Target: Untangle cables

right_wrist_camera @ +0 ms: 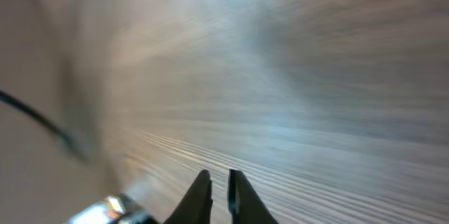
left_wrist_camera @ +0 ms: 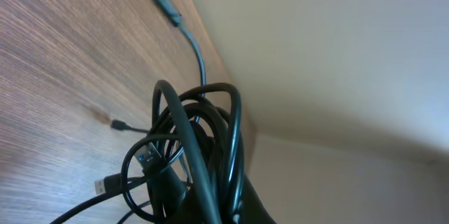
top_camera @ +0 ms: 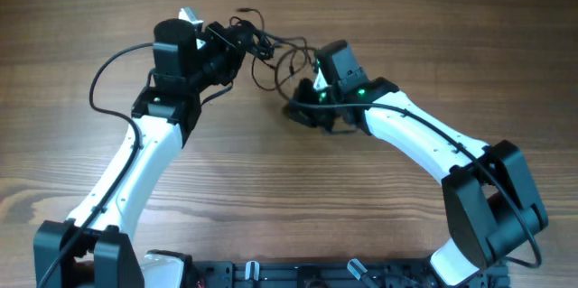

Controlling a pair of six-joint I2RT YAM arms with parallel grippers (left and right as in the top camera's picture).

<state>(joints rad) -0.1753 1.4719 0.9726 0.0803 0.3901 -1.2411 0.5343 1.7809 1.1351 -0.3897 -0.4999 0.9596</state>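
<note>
Left pincer clamped on cables (tangled coil); right pincer together, low over table.

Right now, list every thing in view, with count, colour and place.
cables: one tangled bunch, cord count unclear, black, held up at the left jaws, loops trailing toward the right arm
plug ends: at least three, black and silver, over the table by the bunch
table: one, brown wood grain, under everything
wall: one, pale beige, beyond the table edge
left arm: one, white and black; left jaws shut on the cables
right arm: one, white and black; right jaws nearly together, low by the table, nothing seen between them
</note>
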